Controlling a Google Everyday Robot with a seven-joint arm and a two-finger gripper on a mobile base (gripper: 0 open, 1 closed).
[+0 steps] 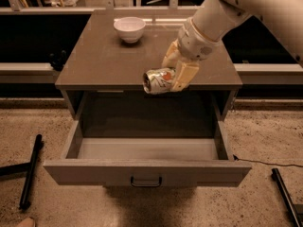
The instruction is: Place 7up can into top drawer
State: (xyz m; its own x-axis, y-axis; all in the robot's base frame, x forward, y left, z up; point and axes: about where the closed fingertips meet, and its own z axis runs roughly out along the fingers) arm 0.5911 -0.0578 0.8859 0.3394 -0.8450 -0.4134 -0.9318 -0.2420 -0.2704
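- The hand [176, 74] is clamped on the can [160, 81], one pale finger behind it and one across its right end. It's a proper grip, not just resting against it.
- The can is up in the air on its side, right at the front edge of the worktop [104, 60]. The long axis runs roughly left-right, and the silver end facing left is tipped a bit toward the camera.
- The can sticks out to the left of the hand, so the hand has it by the right-hand part of its body.
- The arm [222, 13] comes in from the upper right, angled down over the worktop.
- The drawer [147, 149] is pulled well out and nothing is visible inside. Its front panel and dark handle [146, 182] are nearest the camera.
- The bit that matters is that the drawer opening is below the can and further out toward the camera. My guess is the next move is forward and down, past the worktop's edge.
- With the can sideways and the drawer wide, I'd say it fits with no re-turning. Once let go it could roll front to back, so I'd release it low.
- The white bowl [129, 28] sits near the back of the worktop, well apart from all this.
- I'd call the task about halfway: the can is picked up but not in the drawer yet.
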